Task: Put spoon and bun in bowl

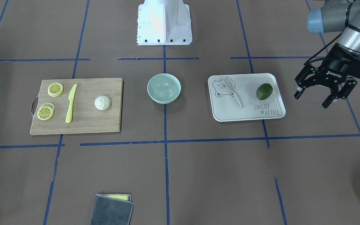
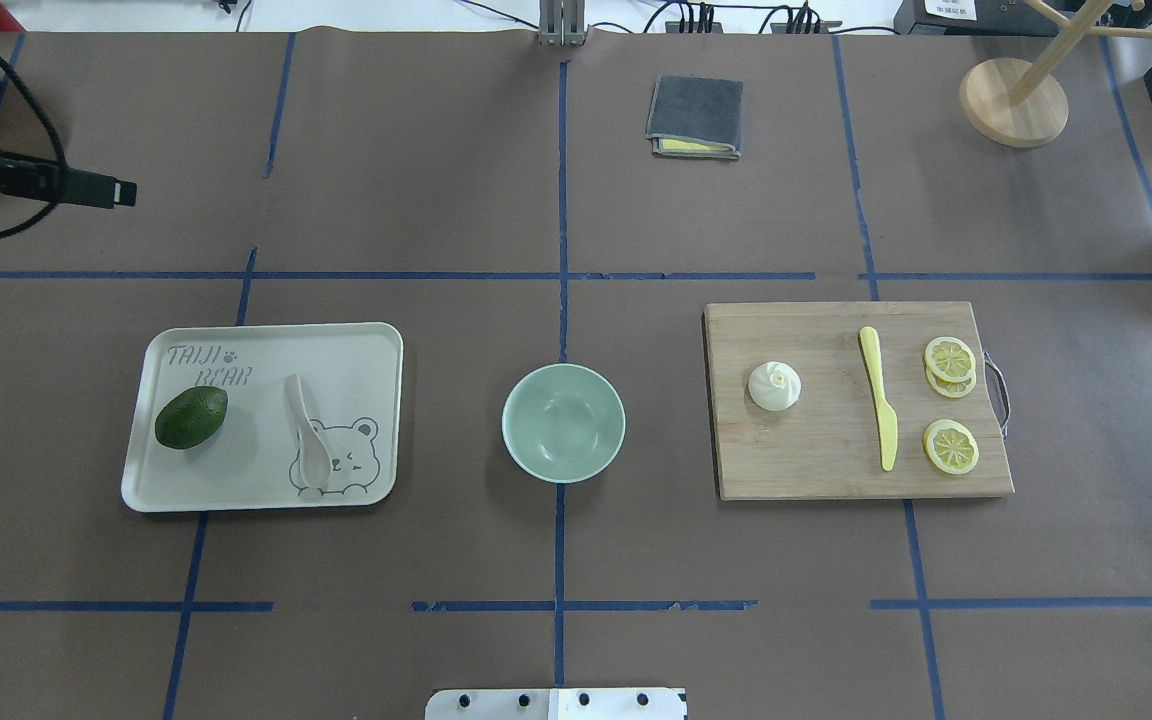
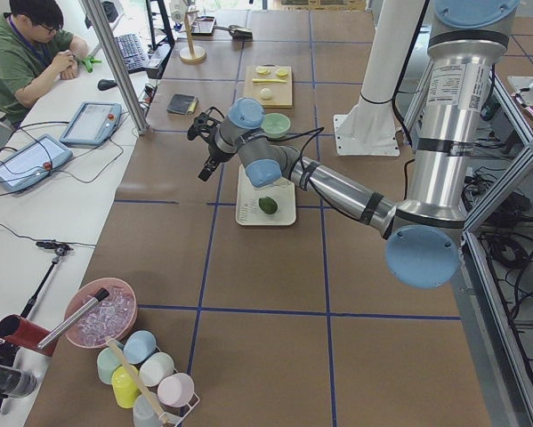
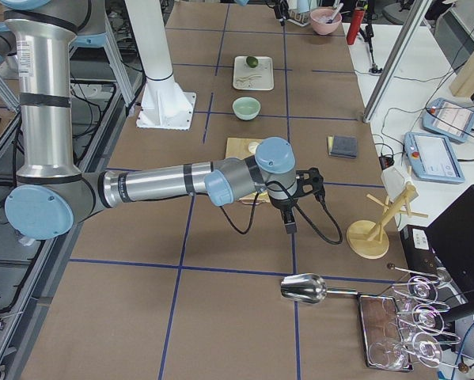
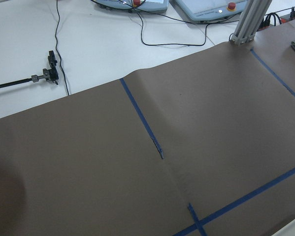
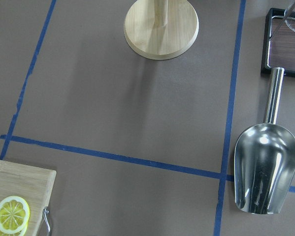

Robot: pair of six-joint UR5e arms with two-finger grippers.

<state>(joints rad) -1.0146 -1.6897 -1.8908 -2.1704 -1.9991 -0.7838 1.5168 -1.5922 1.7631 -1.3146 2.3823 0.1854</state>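
Observation:
The off-white spoon (image 1: 233, 92) lies on the white bear tray (image 1: 273, 115), beside a dark green avocado (image 1: 264, 91). The cream bun (image 1: 102, 102) sits on the wooden cutting board (image 1: 105, 123). The mint-green bowl (image 1: 163, 88) stands empty between tray and board. My left gripper (image 1: 311, 100) is open and empty, hovering above the table beyond the tray's outer side. My right gripper (image 4: 290, 224) shows only in the exterior right view, past the board's outer end; it is open. In the overhead view the spoon (image 2: 306, 440), bun (image 2: 774, 385) and bowl (image 2: 563, 422) all show.
A yellow plastic knife (image 1: 71, 103) and lemon slices (image 1: 55, 89) lie on the board. A folded grey cloth (image 1: 112, 211) lies at the far side. A wooden stand (image 6: 161, 27) and a metal scoop (image 6: 265, 174) are below my right wrist.

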